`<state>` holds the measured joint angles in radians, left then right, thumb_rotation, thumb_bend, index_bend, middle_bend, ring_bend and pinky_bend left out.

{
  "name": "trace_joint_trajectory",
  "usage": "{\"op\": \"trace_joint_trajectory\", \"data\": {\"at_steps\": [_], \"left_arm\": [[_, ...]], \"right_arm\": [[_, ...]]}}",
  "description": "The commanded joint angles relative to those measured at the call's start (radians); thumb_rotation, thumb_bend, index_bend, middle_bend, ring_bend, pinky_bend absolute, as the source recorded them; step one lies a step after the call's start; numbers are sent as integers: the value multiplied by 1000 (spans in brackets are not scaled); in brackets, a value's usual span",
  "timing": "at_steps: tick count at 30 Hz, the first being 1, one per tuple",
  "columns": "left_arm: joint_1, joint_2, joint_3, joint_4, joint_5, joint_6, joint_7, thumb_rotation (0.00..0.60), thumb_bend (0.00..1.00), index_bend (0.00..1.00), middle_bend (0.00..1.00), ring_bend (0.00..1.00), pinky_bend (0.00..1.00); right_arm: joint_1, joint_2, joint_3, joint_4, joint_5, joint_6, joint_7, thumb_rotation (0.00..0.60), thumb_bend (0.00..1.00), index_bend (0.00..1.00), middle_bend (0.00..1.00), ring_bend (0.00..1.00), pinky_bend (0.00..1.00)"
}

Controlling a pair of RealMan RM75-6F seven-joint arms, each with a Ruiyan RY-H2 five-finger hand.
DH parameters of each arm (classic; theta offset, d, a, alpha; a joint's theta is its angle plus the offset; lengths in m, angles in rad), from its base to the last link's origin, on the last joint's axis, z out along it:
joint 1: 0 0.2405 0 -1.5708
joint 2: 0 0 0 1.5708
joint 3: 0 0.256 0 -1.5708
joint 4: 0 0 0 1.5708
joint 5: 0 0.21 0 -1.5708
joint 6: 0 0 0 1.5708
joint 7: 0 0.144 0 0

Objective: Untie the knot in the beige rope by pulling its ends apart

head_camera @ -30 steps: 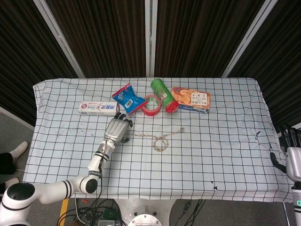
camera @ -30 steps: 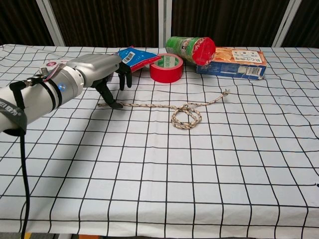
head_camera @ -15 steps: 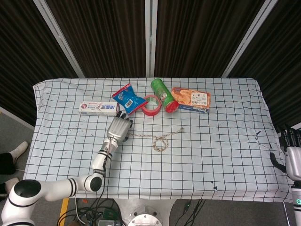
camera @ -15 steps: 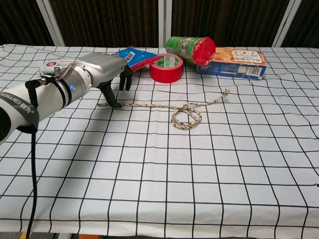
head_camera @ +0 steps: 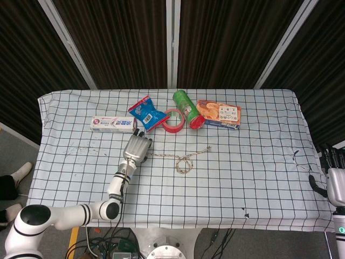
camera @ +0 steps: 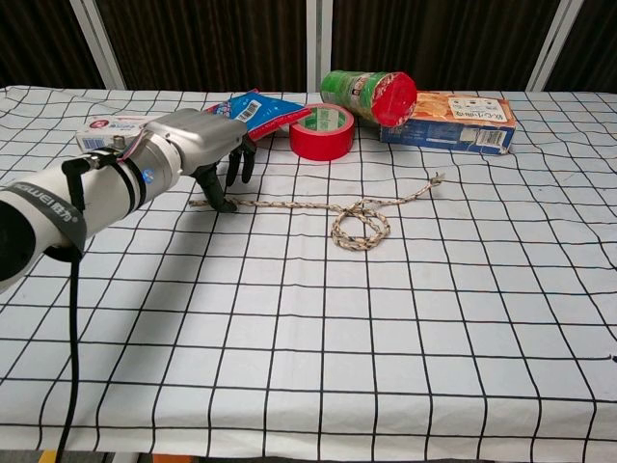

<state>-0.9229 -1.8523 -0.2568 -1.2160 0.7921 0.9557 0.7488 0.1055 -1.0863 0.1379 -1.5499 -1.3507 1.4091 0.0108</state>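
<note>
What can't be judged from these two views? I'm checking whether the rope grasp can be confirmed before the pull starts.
- Left hand at the beige rope's left end: chest view shows a fingertip at the rope, but the hand's own body hides whether it is pinched; in the head view it is too small to tell.
- Right hand: cut off by the head view's right edge, absent from the chest view; finger state unclear.
- Toothpaste box: partly behind the left hand in the chest view.
</note>
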Motion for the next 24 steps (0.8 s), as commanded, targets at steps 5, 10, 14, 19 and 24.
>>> {"op": "trace_joint_trajectory", "data": {"at_steps": [5,10,14,19,24], "left_arm": [[-2,-21,4,53,48,-11,-73,600,195,447,496,216,133],[-3,-36,7,87,63,-20,-102,600,220,450,506,230,133],[0,-46,12,109,76,-22,-121,600,245,451,514,235,133],[4,-50,15,117,89,-23,-135,600,260,451,520,236,133],[9,-51,18,118,98,-19,-140,600,266,451,532,236,133]], "right_arm": [[3,-1,0,2,8,-10,-1,600,310,0,0,0,0],[4,-2,0,6,12,-16,1,600,309,0,0,0,0],[5,0,1,4,16,-19,-1,600,309,0,0,0,0],[6,1,1,3,21,-23,-2,600,309,0,0,0,0],[9,-2,1,6,26,-33,-1,600,309,0,0,0,0]]}}
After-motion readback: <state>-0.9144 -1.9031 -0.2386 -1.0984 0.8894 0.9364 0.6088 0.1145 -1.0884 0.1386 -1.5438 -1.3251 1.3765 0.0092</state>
